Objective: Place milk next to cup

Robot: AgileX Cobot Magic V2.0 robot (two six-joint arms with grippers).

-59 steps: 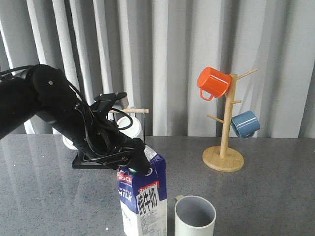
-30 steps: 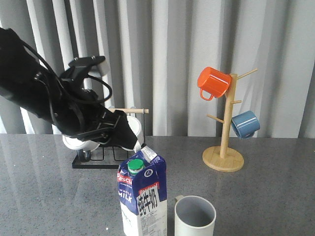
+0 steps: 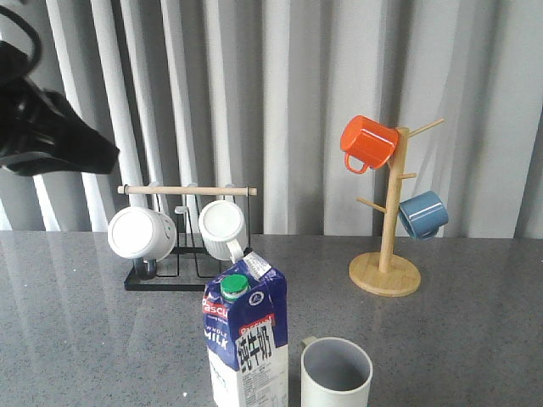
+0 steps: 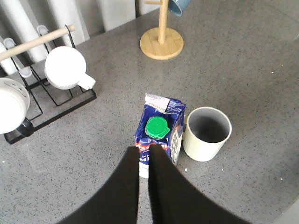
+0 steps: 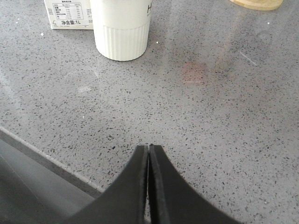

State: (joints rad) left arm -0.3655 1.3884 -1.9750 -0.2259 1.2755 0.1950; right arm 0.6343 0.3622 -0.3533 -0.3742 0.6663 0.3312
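The milk [image 3: 245, 339], a tall gable-top carton with dark blue upper, white base and round green cap [image 4: 156, 127], stands upright on the speckled grey stone tabletop [image 3: 458, 339], well in from the near edge. The cup [image 3: 336, 374], a pale ribbed ceramic mug with grey interior, stands just right of the carton, a narrow gap between them. The left gripper [image 4: 144, 154] hangs high up and well to the left of the carton, jaws nearly closed, holding nothing. The right gripper [image 5: 148, 154] is low over bare tabletop, jaws pressed together and empty. Farther back: at left, a black wire rack [image 3: 161, 275] with wooden bar and two glossy white mugs [image 3: 141, 232]; at right, a wooden mug tree [image 3: 386, 263] bearing an orange mug [image 3: 368, 142] and a blue mug [image 3: 422, 214].
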